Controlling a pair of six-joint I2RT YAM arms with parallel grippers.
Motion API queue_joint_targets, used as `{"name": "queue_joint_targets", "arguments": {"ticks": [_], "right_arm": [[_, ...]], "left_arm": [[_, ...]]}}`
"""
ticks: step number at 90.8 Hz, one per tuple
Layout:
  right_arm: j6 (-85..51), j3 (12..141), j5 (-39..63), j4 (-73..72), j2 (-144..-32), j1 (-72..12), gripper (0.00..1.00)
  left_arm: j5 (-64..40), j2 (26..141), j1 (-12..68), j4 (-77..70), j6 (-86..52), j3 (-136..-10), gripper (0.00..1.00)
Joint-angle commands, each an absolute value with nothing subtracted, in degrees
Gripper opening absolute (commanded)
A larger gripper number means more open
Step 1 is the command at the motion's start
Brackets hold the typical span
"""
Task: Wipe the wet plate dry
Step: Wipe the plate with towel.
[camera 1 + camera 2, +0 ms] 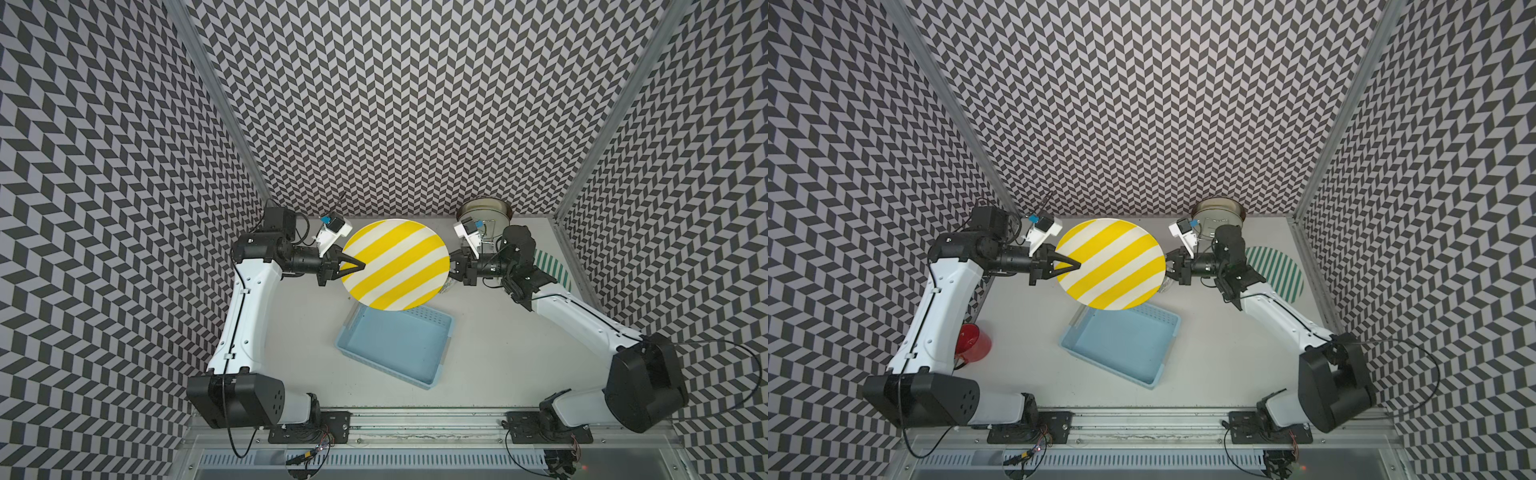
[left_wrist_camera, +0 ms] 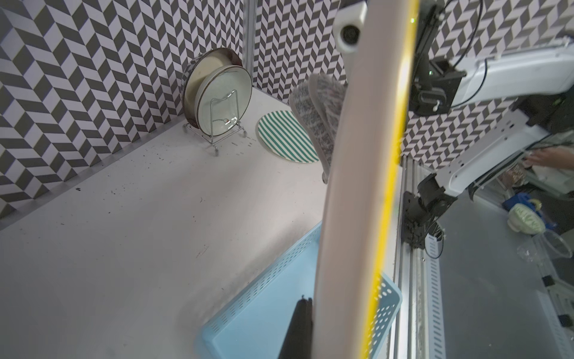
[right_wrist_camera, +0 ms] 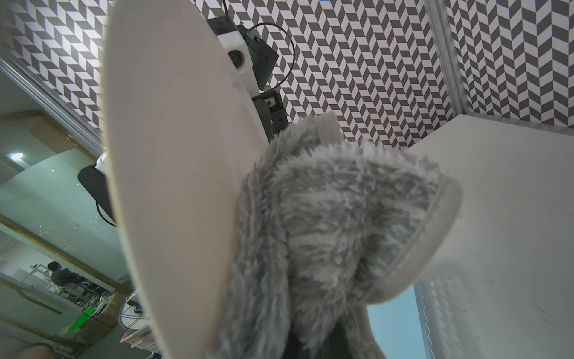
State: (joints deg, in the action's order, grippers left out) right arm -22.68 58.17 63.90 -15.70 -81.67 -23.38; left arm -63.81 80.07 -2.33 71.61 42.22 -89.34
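Now the left claw [image 1: 359, 266] is gripping the striped plate [image 1: 397, 266] by its rim, and the right claw [image 1: 455, 267] opposite it is pinching a grey cloth [image 3: 335, 217] touching the plate's underside.

We hold the plate [image 1: 395, 266] above the table [image 1: 498, 353] between left gripper [image 1: 360, 265] and right gripper [image 1: 453, 270], the cloth [image 3: 326, 217] against its underside; basket [image 1: 395, 349] before it, racked dishes [image 1: 484, 212] behind right, another plate [image 1: 1279, 270] far right.
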Motion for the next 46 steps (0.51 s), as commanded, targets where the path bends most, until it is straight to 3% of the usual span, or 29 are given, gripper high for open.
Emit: {"name": "queue_joint_targets", "arguments": {"ticks": [1,29,46], "right_arm": [[-24.0,57.3,73.7,-19.2,-80.1,-25.5,0.0],[-27.0,56.9,72.7,-22.5,-79.7,-25.5,0.0],[-32.2,54.8,70.1,-29.0,-79.6,-25.5,0.0]], "left_arm": [[-60.6,78.6,-5.2,51.3,27.1,-86.3,0.0],[-60.6,77.1,-5.2,38.3,10.5,-79.7,0.0],[-66.1,77.7,-4.6,31.2,0.1,-75.1,0.0]]}}
